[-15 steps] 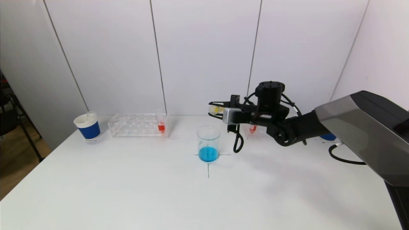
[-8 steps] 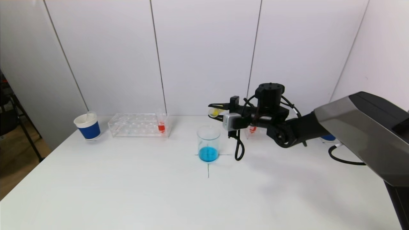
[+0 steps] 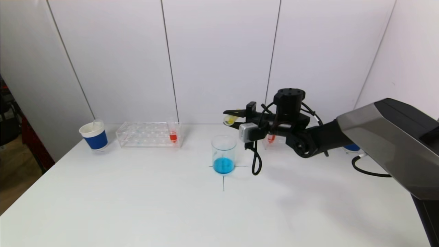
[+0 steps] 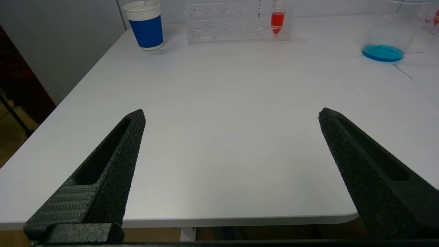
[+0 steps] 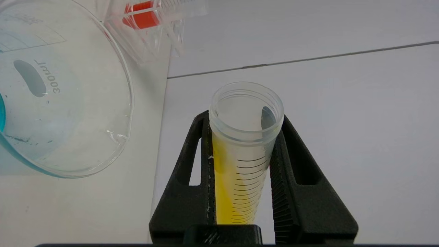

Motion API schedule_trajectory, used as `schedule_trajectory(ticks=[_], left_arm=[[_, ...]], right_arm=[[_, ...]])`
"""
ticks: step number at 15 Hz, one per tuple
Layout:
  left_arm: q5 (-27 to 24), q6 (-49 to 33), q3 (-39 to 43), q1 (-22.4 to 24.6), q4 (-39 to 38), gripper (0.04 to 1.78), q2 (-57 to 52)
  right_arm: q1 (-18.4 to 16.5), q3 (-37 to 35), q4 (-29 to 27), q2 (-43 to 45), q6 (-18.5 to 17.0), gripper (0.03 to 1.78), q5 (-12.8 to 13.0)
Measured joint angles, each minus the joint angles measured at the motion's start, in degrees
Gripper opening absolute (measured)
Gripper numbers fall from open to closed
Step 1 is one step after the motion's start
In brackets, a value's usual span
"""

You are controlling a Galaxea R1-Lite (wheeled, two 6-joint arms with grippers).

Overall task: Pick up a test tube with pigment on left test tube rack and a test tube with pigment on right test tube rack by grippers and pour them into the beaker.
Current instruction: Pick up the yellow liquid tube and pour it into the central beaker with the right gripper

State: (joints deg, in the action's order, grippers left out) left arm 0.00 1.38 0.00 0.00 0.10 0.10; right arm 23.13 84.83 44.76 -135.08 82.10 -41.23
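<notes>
My right gripper point(image 3: 232, 118) is shut on a test tube of yellow pigment point(image 3: 230, 119), held tilted just above and behind the beaker's rim. In the right wrist view the tube point(image 5: 244, 151) sits between the black fingers point(image 5: 185, 178), its open mouth facing up toward the camera and the yellow liquid lying along one side. The glass beaker point(image 3: 223, 154) stands on a cross mark and holds blue liquid. The left rack point(image 3: 145, 134) holds a red tube point(image 3: 173, 136). Another red tube point(image 3: 271, 138) shows behind the right arm. My left gripper point(image 4: 231, 115) is open and empty over the table's near left edge.
A blue and white paper cup point(image 3: 94, 135) stands left of the left rack. A second blue cup point(image 3: 352, 147) peeks out behind the right arm. A black cable loop point(image 3: 255, 161) hangs from the right wrist close beside the beaker.
The right wrist has rolled a little, so the yellow tube now leans more toward the beaker. The left gripper has not moved.
</notes>
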Motion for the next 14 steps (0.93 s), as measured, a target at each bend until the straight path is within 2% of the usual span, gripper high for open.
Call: schedule_trajectory(ticks=[14], left_arm=[[0.0,0.0,0.0,0.0,0.0,1.76,0.0]], right_arm=[[0.1,1.2,-0.2,-0.3,8.0,0.51,0.3]])
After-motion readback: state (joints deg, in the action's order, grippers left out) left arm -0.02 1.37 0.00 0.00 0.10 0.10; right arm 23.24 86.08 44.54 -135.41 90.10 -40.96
